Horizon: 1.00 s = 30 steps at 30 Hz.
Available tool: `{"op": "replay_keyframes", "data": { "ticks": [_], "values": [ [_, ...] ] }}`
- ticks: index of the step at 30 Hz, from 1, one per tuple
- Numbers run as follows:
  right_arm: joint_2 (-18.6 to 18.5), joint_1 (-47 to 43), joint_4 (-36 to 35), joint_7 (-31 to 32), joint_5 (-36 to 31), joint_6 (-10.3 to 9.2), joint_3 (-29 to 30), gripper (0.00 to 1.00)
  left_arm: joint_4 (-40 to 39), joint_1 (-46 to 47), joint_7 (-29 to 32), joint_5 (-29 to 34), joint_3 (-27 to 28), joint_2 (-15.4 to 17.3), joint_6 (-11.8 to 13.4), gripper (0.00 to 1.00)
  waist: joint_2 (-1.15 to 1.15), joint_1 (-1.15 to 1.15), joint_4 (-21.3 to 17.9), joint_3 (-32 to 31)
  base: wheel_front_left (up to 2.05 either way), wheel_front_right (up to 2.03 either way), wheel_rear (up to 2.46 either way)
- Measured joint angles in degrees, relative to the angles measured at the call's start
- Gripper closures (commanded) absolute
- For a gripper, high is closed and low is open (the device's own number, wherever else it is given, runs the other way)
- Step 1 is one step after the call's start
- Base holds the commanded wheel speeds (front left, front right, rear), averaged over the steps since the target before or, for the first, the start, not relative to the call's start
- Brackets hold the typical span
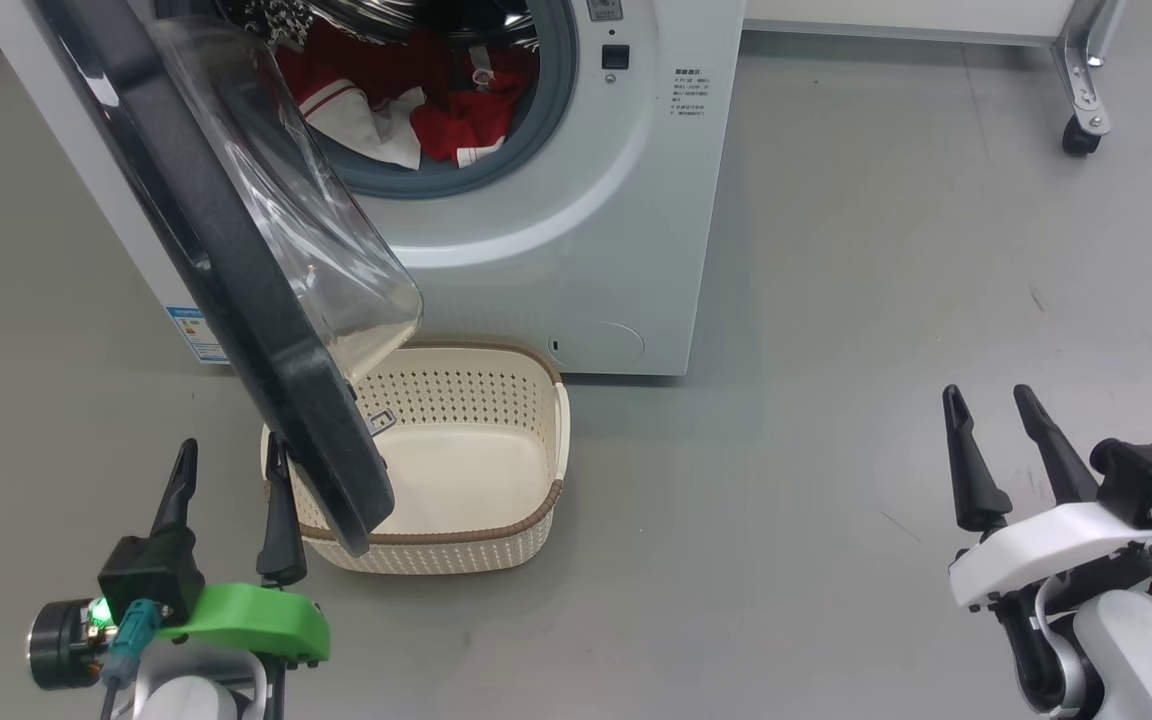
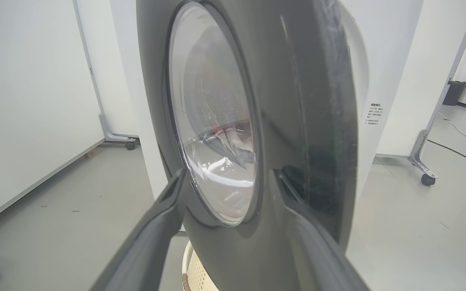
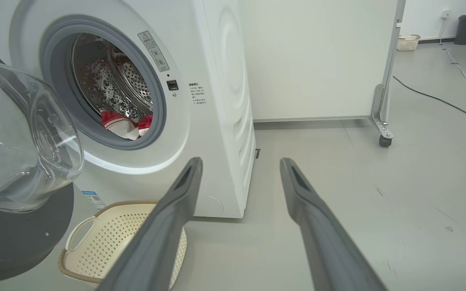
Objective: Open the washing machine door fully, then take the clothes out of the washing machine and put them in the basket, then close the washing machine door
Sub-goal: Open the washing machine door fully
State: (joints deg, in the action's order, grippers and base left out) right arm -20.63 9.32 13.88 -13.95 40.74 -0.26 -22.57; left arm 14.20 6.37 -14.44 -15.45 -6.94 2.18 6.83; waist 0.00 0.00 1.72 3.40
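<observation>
In the left wrist view, the released left end effector (image 2: 229, 173) faces the washing machine door (image 2: 297, 121); right wrist view: released right end effector (image 3: 241, 161), clothes (image 3: 121, 121) in the drum (image 3: 111, 81).

Head view: the top edge cuts the washing machine (image 1: 576, 250) across its round opening, and the upper drum is out of frame. The washing machine door (image 1: 306, 430) runs off the top left corner. It covers the left end of the basket (image 1: 456, 550) and part of the blue label (image 1: 194, 335). The clothes (image 1: 466, 120) lie partly behind the door's glass, distorted there. The printed text (image 1: 688, 92) is too small to read. On the left gripper (image 1: 233, 445), the finger nearer the door meets its lower rim; contact cannot be told.

Left wrist view: basket a sliver below the door; clothes a red smear through the glass.

Right wrist view: door cut by the left edge. A finger of the right gripper (image 3: 241, 159) hides the basket's near corner.
</observation>
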Motion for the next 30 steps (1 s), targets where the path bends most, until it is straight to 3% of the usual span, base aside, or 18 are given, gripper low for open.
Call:
{"op": "replay_keyframes", "data": {
  "ticks": [9,30],
  "values": [
    [2.53,-2.32,-0.25,0.0,-1.27,-0.49,0.25,0.0,-0.05,0.0,0.0,-0.14,0.23,0.0,0.0,0.0,0.0,0.0,0.07,-0.42,0.0,0.0,0.0],
    [4.42,-5.15,-3.43,-0.07,-5.19,-0.48,3.6,0.0,-0.24,-1.88,0.0,-0.16,1.03,-0.01,0.0,0.0,0.0,0.0,-0.16,-0.77,0.0,0.0,0.0]
  ]
}}
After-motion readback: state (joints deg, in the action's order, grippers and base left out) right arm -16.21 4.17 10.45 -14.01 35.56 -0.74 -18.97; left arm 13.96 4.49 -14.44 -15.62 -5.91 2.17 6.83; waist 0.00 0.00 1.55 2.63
